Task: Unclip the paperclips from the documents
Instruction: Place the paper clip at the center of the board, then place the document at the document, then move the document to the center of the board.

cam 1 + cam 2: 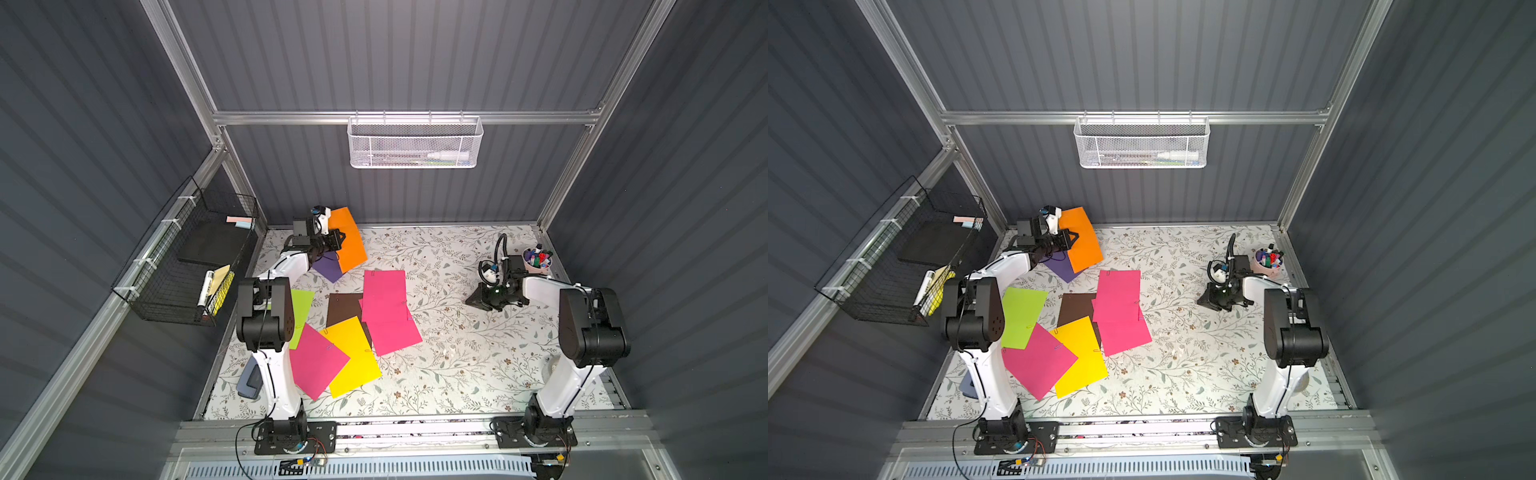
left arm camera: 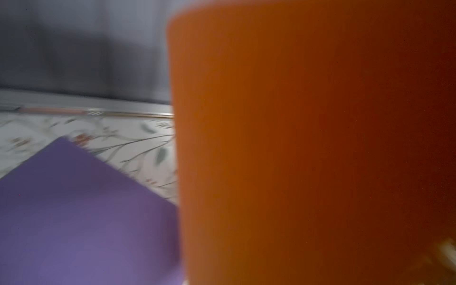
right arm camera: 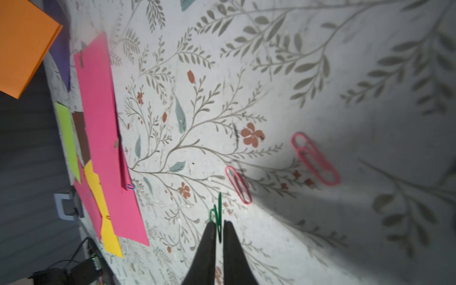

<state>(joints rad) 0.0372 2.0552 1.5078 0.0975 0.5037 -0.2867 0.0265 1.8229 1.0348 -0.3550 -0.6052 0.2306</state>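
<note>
Well, at the far left corner of the flowered table [image 1: 457, 374] the left gripper [image 1: 340, 238] has its jaws pressed together on the edge of the orange sheet [image 1: 351, 237]. That sheet stands lifted and tilted over a corner of the purple sheet [image 1: 328, 268]. Across the table, near the marker cup [image 1: 537, 261], the right gripper [image 3: 219, 225] has its jaws nearly together. They pinch a green paperclip [image 3: 218, 209] that stands on edge between the tips.

A white mesh basket [image 1: 414, 143] hangs on the back wall and a black wire basket [image 1: 187, 266] on the left wall. The left arm [image 1: 266, 316] covers part of the lime green sheet [image 1: 301, 307] in both top views. A grey-blue thing low behind that arm I cannot make out.

I count eight sheets. There are three pink sheets [image 1: 384, 295], then the orange, the purple, the lime green, one brown sheet [image 1: 345, 307] and one yellow sheet [image 1: 353, 357]. Most of them overlap on the left half of the table.

Only the right wrist view shows two pink paperclips [image 3: 238, 185] lying loose on the table just beyond the jaws. It also shows a blue clip [image 3: 130, 186] on the edge of a pink sheet. From above, the clips are mere specks. The left wrist view is mostly blocked by the orange sheet, with the purple one beside it.
</note>
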